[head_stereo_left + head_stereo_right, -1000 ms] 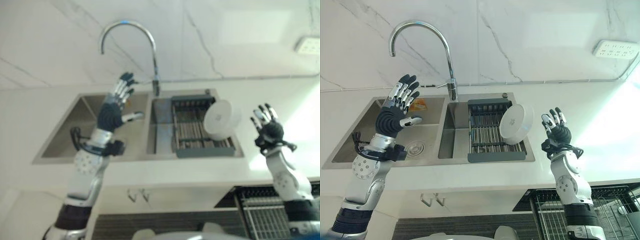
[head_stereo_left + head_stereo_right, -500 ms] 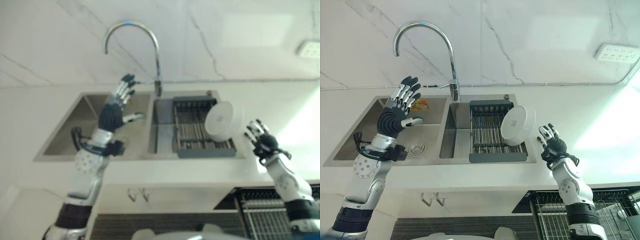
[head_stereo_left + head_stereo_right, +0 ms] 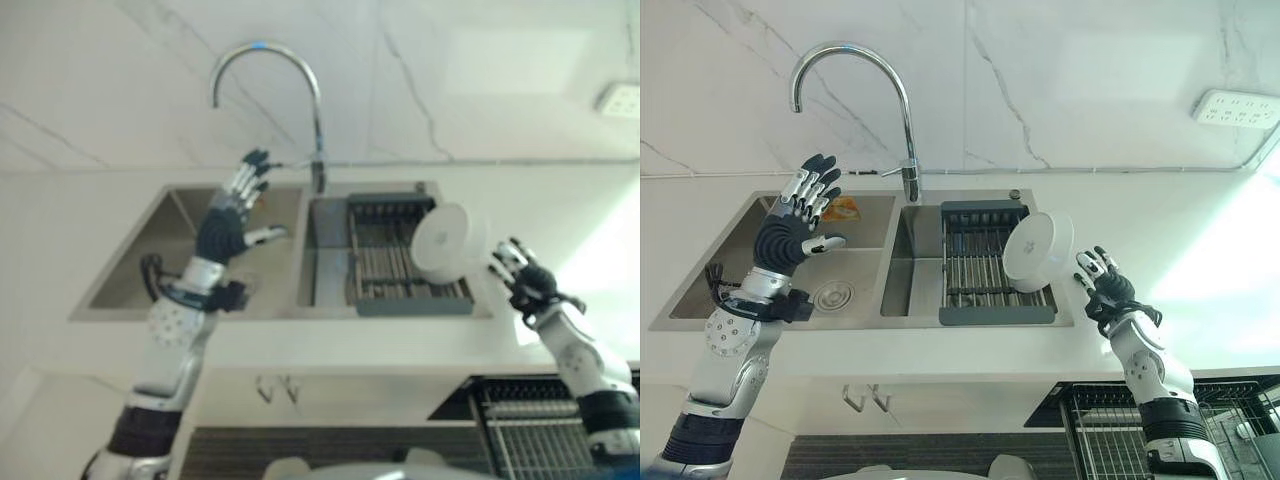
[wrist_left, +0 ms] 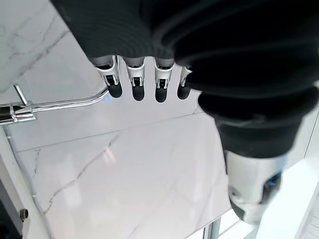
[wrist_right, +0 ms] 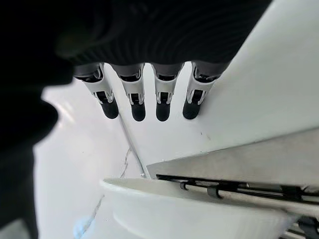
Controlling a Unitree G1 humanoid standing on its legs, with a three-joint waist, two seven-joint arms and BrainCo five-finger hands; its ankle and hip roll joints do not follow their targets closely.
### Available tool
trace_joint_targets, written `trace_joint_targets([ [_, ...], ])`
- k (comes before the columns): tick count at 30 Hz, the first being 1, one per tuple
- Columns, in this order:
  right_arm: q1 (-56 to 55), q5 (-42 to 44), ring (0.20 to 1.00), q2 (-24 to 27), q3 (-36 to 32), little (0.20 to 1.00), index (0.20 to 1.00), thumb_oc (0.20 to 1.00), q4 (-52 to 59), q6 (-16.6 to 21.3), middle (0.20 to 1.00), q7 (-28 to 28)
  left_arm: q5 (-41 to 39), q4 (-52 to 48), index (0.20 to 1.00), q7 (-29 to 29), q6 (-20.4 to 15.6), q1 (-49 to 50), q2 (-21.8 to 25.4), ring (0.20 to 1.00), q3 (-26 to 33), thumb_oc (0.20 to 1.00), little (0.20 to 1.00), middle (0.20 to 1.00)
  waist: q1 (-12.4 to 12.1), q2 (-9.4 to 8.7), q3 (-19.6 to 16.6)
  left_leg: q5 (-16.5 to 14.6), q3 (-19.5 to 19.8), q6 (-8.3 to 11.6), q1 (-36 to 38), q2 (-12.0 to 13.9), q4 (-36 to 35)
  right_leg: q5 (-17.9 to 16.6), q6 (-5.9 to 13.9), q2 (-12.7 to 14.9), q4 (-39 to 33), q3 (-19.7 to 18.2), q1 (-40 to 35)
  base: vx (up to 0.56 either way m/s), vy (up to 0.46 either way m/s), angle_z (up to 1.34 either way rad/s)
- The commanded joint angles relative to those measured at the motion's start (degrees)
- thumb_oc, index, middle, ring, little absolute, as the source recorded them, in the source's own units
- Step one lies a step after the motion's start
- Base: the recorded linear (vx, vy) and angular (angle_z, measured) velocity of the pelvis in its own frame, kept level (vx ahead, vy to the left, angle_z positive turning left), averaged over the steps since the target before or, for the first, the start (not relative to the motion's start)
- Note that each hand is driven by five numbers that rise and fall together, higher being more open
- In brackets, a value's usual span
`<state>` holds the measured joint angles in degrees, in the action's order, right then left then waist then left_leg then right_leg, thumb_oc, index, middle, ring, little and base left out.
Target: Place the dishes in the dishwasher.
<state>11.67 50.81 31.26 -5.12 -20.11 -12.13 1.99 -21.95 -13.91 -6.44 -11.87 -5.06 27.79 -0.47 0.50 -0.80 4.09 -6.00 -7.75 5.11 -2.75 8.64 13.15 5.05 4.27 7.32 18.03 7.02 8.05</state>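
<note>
A white bowl [image 3: 1039,251] leans on its side against the right end of the dark dish rack [image 3: 980,268] in the right sink basin. My right hand [image 3: 1104,287] is open just right of the bowl, fingers spread toward its rim, a small gap between them. In the right wrist view the straight fingers [image 5: 135,97] point over the bowl's rim [image 5: 189,211]. My left hand [image 3: 795,221] is raised open above the left basin, holding nothing; its fingers [image 4: 137,82] stand straight before the marble wall.
A curved chrome faucet [image 3: 877,95] rises between the two basins of the steel sink [image 3: 724,270]. An orange item [image 3: 843,209] lies at the back of the left basin. The dishwasher's wire rack [image 3: 1110,432] is pulled out below the counter at lower right. A wall socket [image 3: 1237,109] sits far right.
My right hand has dropped from its raised pose and moved left toward the bowl, ending close beside its rim. The left hand has held still.
</note>
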Motion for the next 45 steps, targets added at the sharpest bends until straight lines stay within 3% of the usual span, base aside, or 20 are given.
trace_joint_targets([
  [1,5.1,2.7,1.0,1.8,-0.4,1.0,1.0,1.0,-0.6,0.5,1.0,1.9,-2.7,-1.7,1.0,1.1,-2.4,-3.4,2.5,1.0,-1.6,1.0,1.0,1.0,-1.6,-1.07,0.4,-6.7,-0.2,-0.81,-0.7,0.0,4.0,4.2,3.56,2.6,-0.8,2.9,-4.1,0.0,0.0,0.0],
  [45,14.5,1.7,1.0,3.6,6.6,1.0,1.0,1.0,-12.8,2.4,1.0,4.8,-4.4,-1.1,1.0,0.6,-1.5,-4.1,5.2,1.0,-2.0,1.0,1.0,1.0,-4.0,-0.15,0.3,-6.2,0.2,-0.24,-0.3,0.5,4.0,4.8,3.25,3.0,-0.8,4.4,-5.6,0.0,-0.003,0.01],
])
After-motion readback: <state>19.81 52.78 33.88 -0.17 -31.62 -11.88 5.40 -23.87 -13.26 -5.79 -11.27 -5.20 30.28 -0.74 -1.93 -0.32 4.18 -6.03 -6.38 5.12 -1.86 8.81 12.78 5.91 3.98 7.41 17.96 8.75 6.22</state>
